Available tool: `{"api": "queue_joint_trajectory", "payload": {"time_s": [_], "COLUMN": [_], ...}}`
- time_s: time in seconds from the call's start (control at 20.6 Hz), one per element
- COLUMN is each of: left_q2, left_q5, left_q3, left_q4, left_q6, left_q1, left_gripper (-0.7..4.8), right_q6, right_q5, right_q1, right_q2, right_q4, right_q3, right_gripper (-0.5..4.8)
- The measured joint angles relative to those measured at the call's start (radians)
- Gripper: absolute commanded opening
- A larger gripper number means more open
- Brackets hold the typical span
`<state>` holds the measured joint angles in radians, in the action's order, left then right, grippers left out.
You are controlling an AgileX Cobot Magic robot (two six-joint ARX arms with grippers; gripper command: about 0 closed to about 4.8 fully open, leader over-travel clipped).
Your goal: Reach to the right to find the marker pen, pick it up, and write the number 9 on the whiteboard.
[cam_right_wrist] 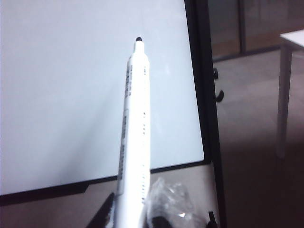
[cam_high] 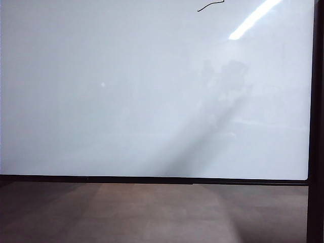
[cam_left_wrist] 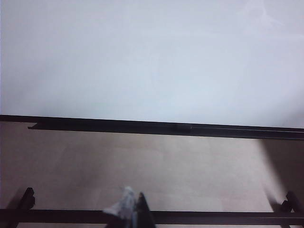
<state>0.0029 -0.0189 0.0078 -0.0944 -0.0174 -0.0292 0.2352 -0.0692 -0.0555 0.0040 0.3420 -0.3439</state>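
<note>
The whiteboard (cam_high: 126, 101) is a big glossy white panel with a black frame, and it fills most of the exterior view. A thin black wavy stroke, the number 9 (cam_high: 210, 6), sits at its top edge. Neither gripper shows in that view. In the right wrist view my right gripper (cam_right_wrist: 135, 209) is shut on the marker pen (cam_right_wrist: 135, 123). The pen has a white barrel with printed text and a small black tip, and it points at the whiteboard (cam_right_wrist: 61, 95) near its right frame. In the left wrist view my left gripper (cam_left_wrist: 130, 209) is low in front of the whiteboard (cam_left_wrist: 142, 57), its tips together with nothing between them.
The greyish-brown floor lies below the board's bottom frame (cam_high: 152, 179). A dark upright (cam_high: 316, 126) borders the board on the right. A black bar (cam_left_wrist: 213, 217) crosses near the left gripper. A white table leg (cam_right_wrist: 284, 95) stands on the floor off to the board's right.
</note>
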Motion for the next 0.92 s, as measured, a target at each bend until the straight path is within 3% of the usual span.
{"api": "queue_joint_trajectory", "payload": {"time_s": [0.34, 0.49, 0.68, 0.92], "left_q2": [0.000, 0.000, 0.000, 0.000], "left_q5": [0.000, 0.000, 0.000, 0.000], "left_q3": [0.000, 0.000, 0.000, 0.000], "left_q4": [0.000, 0.000, 0.000, 0.000], "left_q6": [0.000, 0.000, 0.000, 0.000], "left_q1": [0.000, 0.000, 0.000, 0.000], "left_gripper": [-0.05, -0.05, -0.05, -0.05], "right_q6": [-0.042, -0.115, -0.124, -0.118], "right_q5": [0.027, 0.048, 0.046, 0.047], "right_q1": [0.000, 0.000, 0.024, 0.026], "right_q2": [0.000, 0.000, 0.000, 0.000], "right_q4": [0.026, -0.100, -0.341, -0.401], "right_q3": [0.000, 0.071, 0.249, 0.335], "right_gripper": [0.00, 0.00, 0.00, 0.00]}}
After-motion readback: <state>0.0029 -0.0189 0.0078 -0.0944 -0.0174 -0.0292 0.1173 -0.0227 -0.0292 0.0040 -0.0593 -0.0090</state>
